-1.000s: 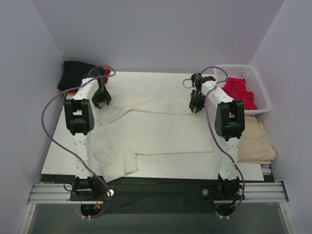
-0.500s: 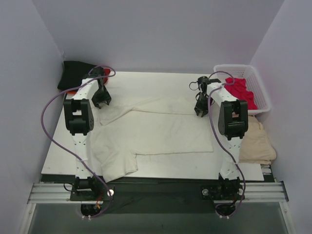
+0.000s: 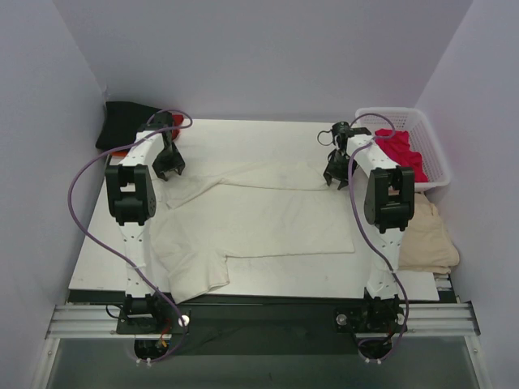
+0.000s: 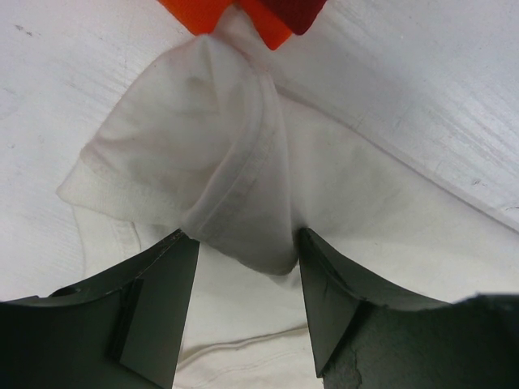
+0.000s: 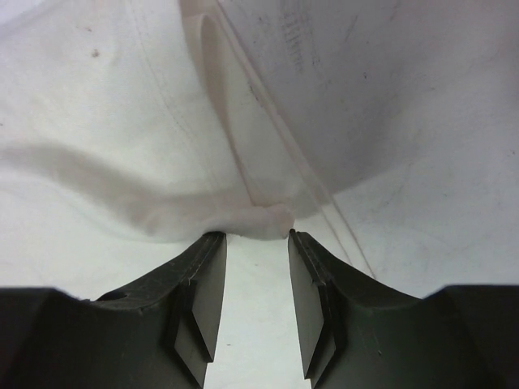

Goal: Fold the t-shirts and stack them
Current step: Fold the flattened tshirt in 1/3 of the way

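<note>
The large cream-white t-shirt (image 3: 259,219) lies spread on the white table (image 3: 259,138). My left gripper (image 3: 169,164) sits over its far left sleeve. In the left wrist view the jaws (image 4: 243,239) stand apart with a bunched sleeve fold (image 4: 235,162) between the tips. My right gripper (image 3: 336,174) is at the shirt's far right edge. Its jaws (image 5: 257,235) stand apart with a rolled hem (image 5: 259,217) just at the tips. A black shirt (image 3: 122,123) and an orange-red one (image 4: 219,12) lie at the back left. A crimson shirt (image 3: 399,151) fills the basket.
The white lattice basket (image 3: 430,142) stands at the back right, close to my right arm. A beige cloth (image 3: 426,235) hangs off the table's right side. Purple walls close in on three sides. A dark red edge (image 4: 288,12) shows beside the orange-red cloth.
My right gripper has moved a little to the right, towards the basket, along the shirt's far edge. The left arm and the shirt have barely moved.
</note>
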